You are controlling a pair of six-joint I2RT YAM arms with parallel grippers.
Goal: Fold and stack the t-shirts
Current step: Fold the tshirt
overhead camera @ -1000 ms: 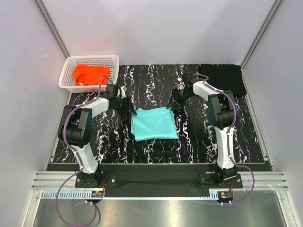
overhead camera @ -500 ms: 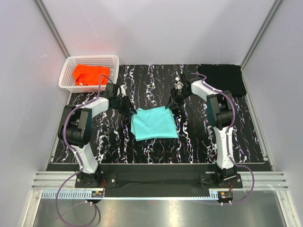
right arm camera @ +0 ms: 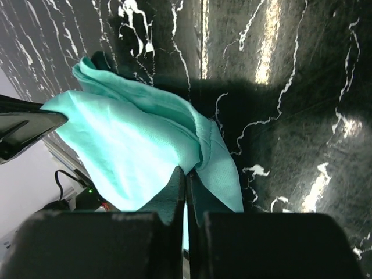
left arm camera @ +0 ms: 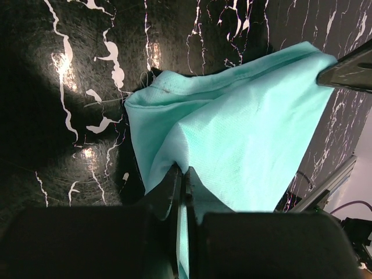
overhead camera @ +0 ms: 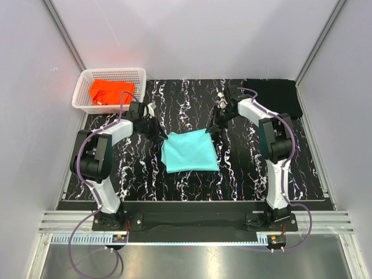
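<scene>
Teal shirt [overhead camera: 189,152], middle of the worktop [overhead camera: 133,171]: soft, light, limp cloth, best taken at corners. My left gripper [overhead camera: 161,135] and right gripper [overhead camera: 213,129] each pinch a far corner, jaws closed on fabric.

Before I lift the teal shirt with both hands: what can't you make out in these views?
Left wrist: how many layers of the mint-teal t-shirt the left hand pinches; its fingers cover the bite.
Right wrist: same for the right hand.
Top: folds of the black t-shirt, too dark to read; of the orange t-shirt, partly behind the basket wall.
</scene>
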